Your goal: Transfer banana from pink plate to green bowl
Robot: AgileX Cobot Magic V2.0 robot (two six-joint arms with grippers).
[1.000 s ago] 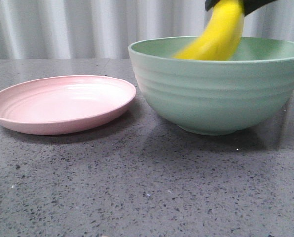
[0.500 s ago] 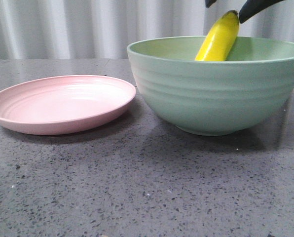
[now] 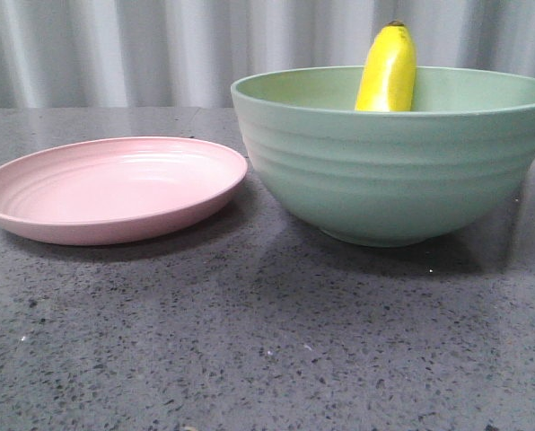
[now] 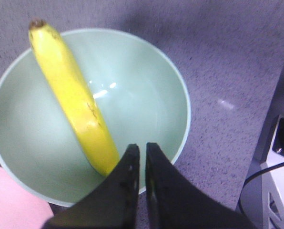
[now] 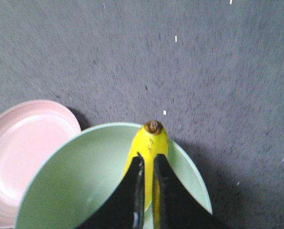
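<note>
The plate (image 3: 110, 187) sits toward the left edge of the desk (image 3: 267, 341), bare. Just right of it, rims near but not touching, stands the bowl (image 3: 393, 162), its right side cut off by the frame. The banana (image 3: 388, 70) leans inside the bowl, dark tip up past the far rim; its lower end is hidden behind the bowl wall. No writing or brand shows anywhere. Above the bowl, the left claw (image 4: 141, 151) and right claw (image 5: 147, 164) each have fingers nearly together, gripping nothing.
</note>
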